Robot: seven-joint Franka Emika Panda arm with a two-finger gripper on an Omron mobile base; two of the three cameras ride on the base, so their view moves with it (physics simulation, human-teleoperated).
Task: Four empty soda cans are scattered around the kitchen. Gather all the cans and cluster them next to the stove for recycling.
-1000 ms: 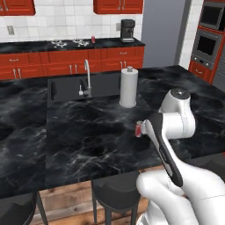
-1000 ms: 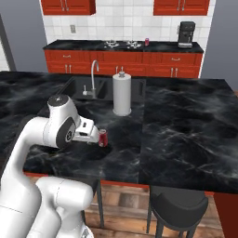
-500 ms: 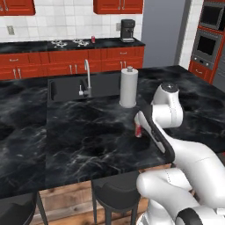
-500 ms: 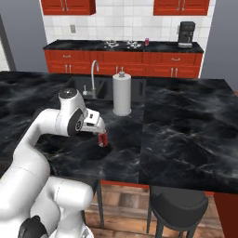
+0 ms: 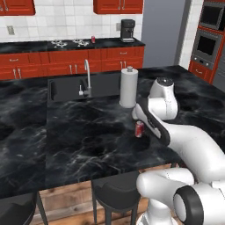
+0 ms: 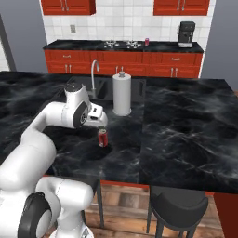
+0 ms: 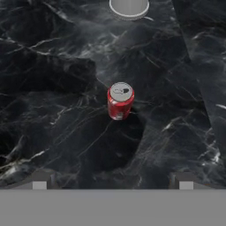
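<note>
Red soda can (image 5: 139,129) upright on black marbled island counter (image 5: 88,136), seen from the left base view just beside the white arm's wrist, near the paper-towel roll (image 5: 128,88) and forward of the sink (image 5: 74,88). Gripper hidden behind the arm's wrist here, apparently poised over the can. Far behind, against the tiled wall, the stove (image 5: 68,43) with a second small red can (image 5: 92,39) already at its right edge, presumably the start of the recycling cluster.

Right base view: same can (image 6: 102,138) standing clear on the counter, gripper (image 6: 99,123) hanging directly above it, not touching. Stove (image 6: 122,44) well apart across the kitchen, other can (image 6: 147,42) beside it.

Hand view, looking straight down: can's silver top (image 7: 121,92) centred between two light grey finger tips (image 7: 39,182) spread as wide as they go, nothing pinched. Gripper was down at the can earlier and has since risen away, leaving it standing. Base of the paper-towel roll (image 7: 129,8) at top edge.
</note>
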